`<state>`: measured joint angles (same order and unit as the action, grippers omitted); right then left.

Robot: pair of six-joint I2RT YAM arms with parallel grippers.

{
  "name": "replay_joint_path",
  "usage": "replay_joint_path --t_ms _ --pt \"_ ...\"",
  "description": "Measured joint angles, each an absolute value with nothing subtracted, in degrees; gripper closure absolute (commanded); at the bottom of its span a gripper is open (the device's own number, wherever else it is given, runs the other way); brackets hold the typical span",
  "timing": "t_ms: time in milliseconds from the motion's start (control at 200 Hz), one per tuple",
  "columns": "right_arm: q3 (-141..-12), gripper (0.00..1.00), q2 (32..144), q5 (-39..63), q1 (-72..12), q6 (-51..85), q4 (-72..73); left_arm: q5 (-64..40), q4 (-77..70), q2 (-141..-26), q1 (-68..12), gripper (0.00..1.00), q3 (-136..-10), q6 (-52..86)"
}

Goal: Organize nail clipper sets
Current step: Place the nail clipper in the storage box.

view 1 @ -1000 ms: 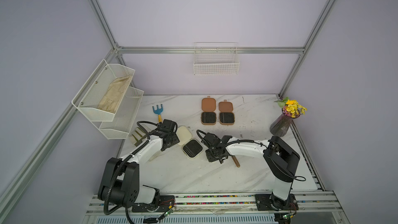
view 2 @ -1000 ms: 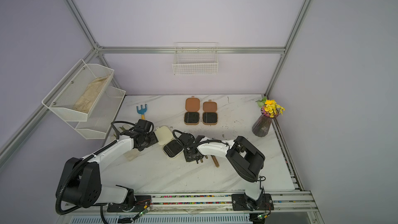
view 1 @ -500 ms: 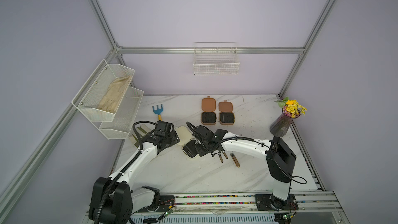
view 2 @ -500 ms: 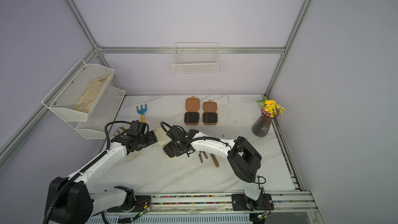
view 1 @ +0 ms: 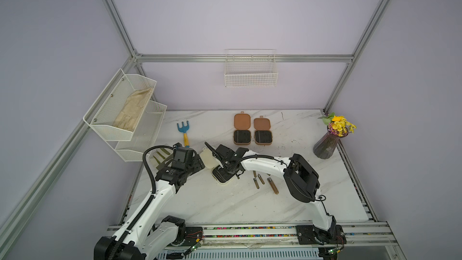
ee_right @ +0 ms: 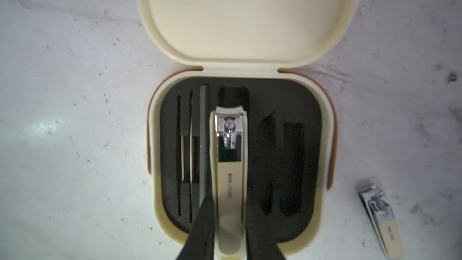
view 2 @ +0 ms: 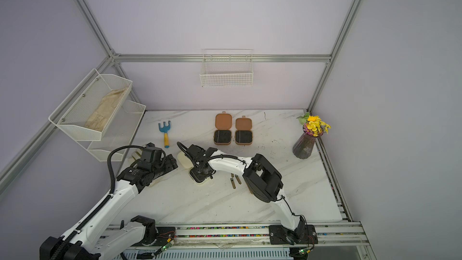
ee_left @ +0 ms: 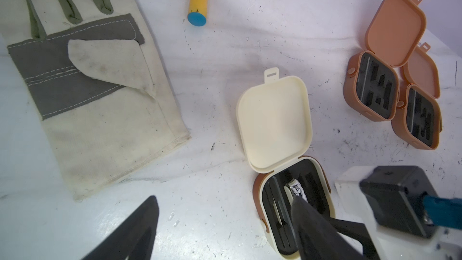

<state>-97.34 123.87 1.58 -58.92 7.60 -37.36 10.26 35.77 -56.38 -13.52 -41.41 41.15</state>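
Soft even light; right wrist view blurred.

In both top views the right gripper [view 1: 226,170] covers part of the cream case [view 1: 221,180] beneath it, hiding the clipper [ee_right: 229,171] it grips. In the right wrist view that clipper's rear end, behind the claw's fingertips, runs off the frame.
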Motion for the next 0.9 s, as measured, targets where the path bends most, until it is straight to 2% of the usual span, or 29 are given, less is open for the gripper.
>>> replay_joint_path --t_ms 900 --pt "-98.7 1.00 126.0 -0.5 -58.9 14.0 -37.6 10.2 36.6 -56.0 -13.5 0.18 -41.3 41.3"
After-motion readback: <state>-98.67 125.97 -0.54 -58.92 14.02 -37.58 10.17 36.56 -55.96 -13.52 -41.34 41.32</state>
